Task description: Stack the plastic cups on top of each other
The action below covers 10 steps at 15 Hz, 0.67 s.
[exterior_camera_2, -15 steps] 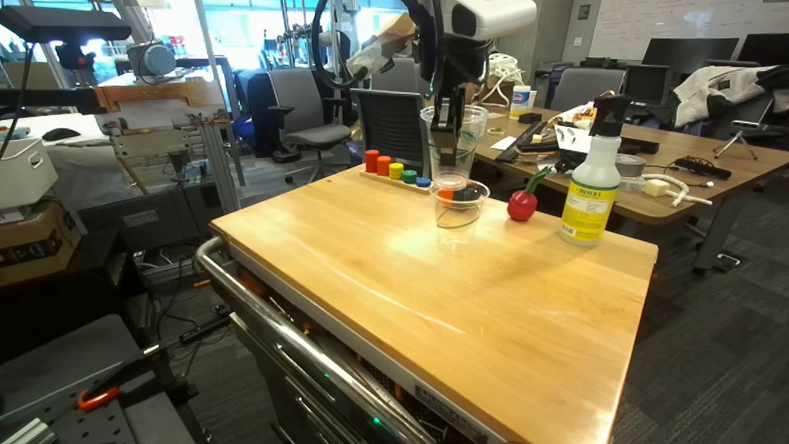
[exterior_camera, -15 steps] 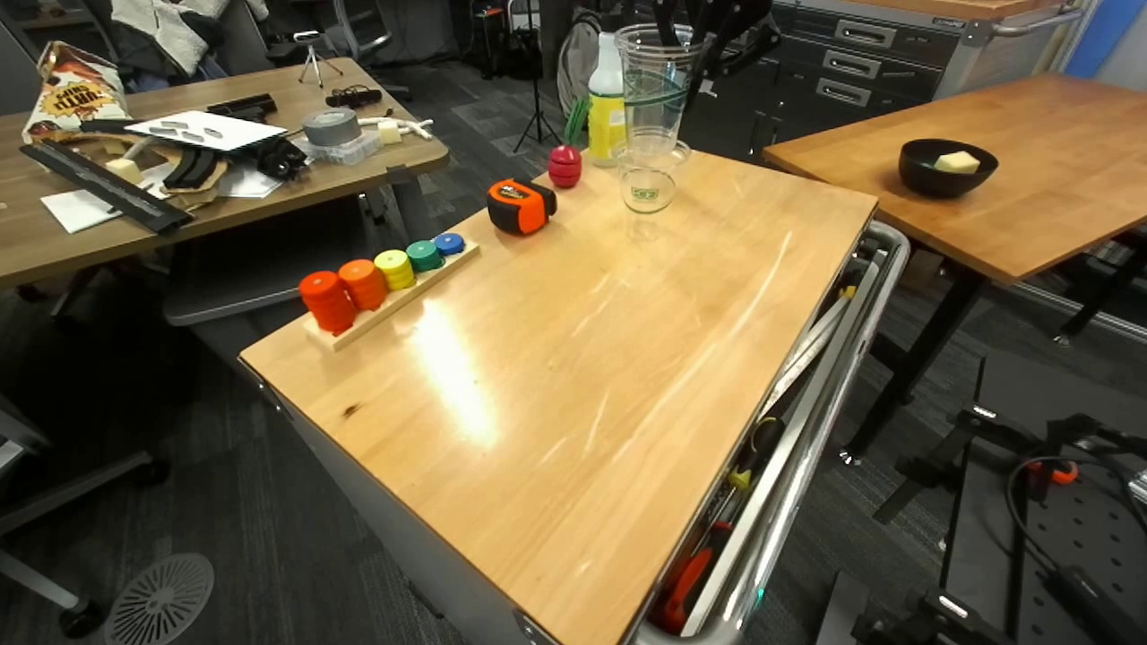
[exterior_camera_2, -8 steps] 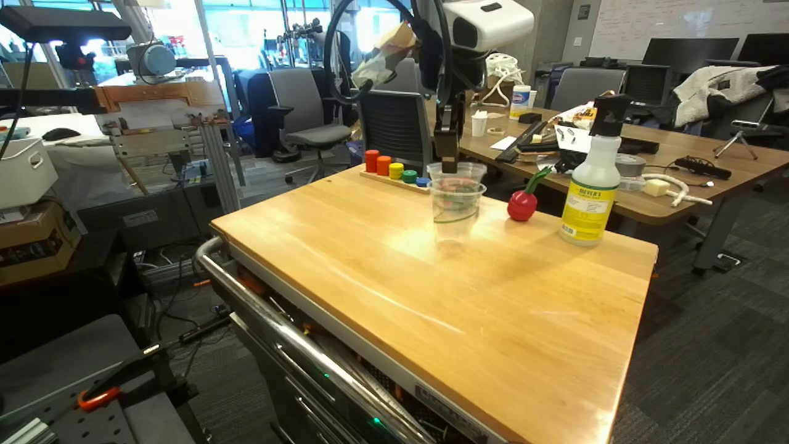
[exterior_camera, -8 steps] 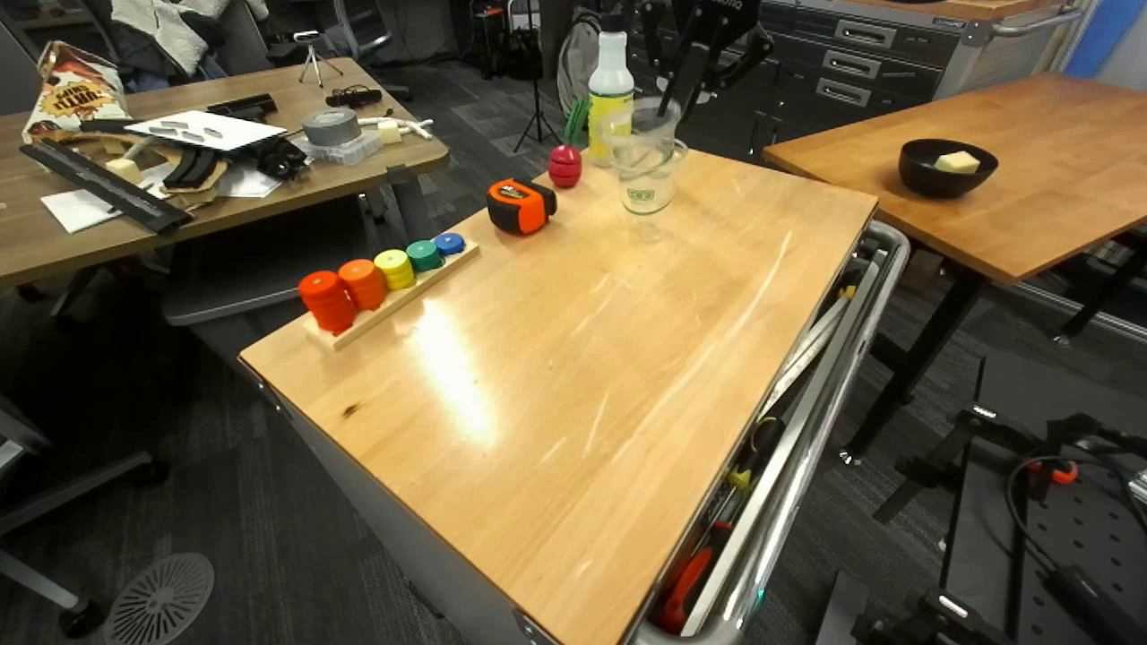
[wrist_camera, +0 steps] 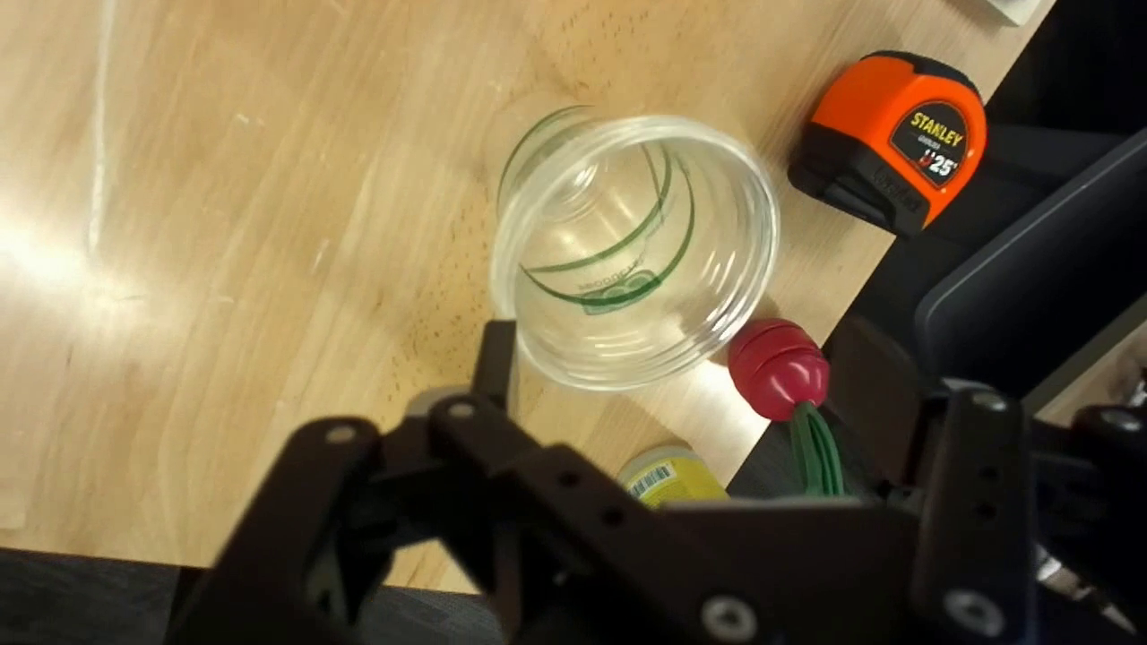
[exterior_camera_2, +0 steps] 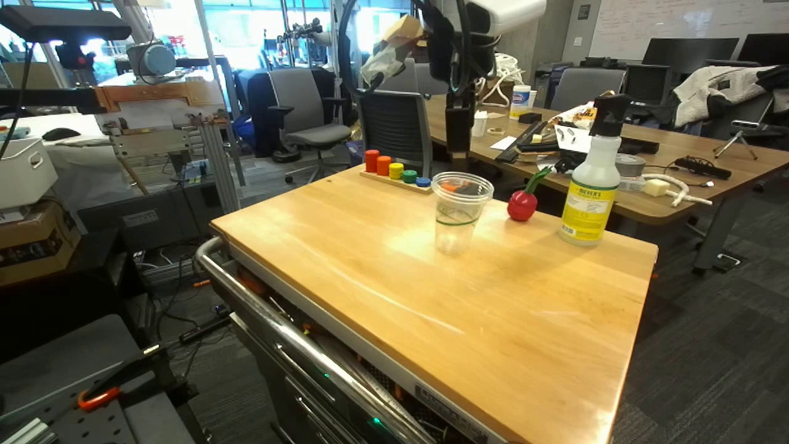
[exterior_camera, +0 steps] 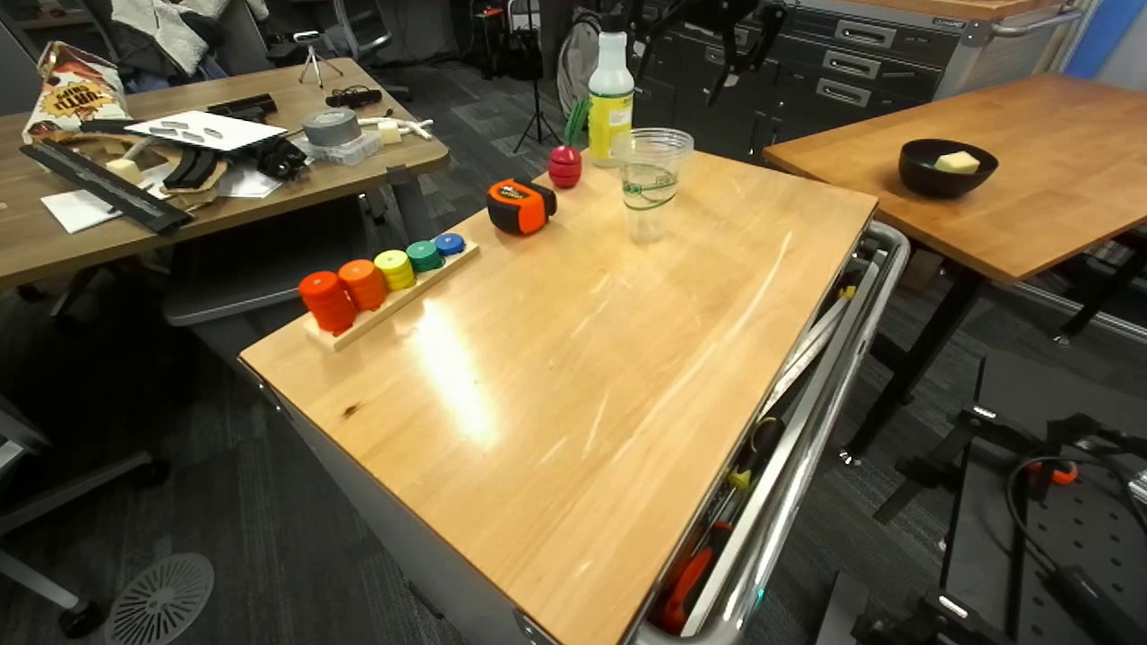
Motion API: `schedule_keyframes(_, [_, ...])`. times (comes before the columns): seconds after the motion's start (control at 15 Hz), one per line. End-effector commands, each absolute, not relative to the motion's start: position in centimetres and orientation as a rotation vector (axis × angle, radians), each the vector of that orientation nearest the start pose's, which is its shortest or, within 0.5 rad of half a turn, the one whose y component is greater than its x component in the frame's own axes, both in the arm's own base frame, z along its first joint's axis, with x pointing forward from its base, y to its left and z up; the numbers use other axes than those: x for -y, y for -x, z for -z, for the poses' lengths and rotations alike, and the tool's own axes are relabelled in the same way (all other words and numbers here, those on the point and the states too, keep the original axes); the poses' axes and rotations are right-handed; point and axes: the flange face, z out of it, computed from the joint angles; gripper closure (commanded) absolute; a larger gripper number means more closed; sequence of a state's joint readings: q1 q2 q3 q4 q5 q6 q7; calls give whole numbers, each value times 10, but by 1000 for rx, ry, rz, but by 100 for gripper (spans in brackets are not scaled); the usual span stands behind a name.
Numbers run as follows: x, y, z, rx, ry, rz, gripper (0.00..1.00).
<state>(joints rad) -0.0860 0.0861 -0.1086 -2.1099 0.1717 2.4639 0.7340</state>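
The clear plastic cups (exterior_camera: 650, 175) stand upright on the wooden top, nested one inside another. Their rims lie close together, so how many are nested is hard to tell. In the wrist view I look down into the mouth of the nested cups (wrist_camera: 618, 224), where green bands and a printed mark show through the walls. My gripper (wrist_camera: 683, 367) is open, its fingers spread wide with nothing between them. In an exterior view the gripper (exterior_camera: 678, 81) hangs above and behind the cups, clear of them. Another exterior view shows the fingers (exterior_camera_2: 458, 135) edge-on, above the rims.
A spray bottle with a yellow label (exterior_camera_2: 588, 197) and a red radish-like toy (exterior_camera_2: 522, 205) stand near the cups. An orange tape measure (exterior_camera: 521, 206) sits close by. A row of coloured rings on a wooden base (exterior_camera: 385, 278) lies along the table's edge.
A cup that was in my gripper above the lower one has dropped down inside it. The jaws have opened and let it go, and the gripper has drawn away from the rims.
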Motion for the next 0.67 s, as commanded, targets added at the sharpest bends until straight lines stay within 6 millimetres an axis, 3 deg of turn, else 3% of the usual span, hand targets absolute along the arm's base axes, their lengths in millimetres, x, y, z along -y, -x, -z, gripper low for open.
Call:
schedule_keyframes(0.0, [116, -562, -429, -1399, 2675, 269, 0])
schedule_keyframes(0.27, [110, -535, -471, -1229, 2931, 100, 0])
schedule_keyframes(0.6, [98, -489, -553, -868, 3096, -60, 0])
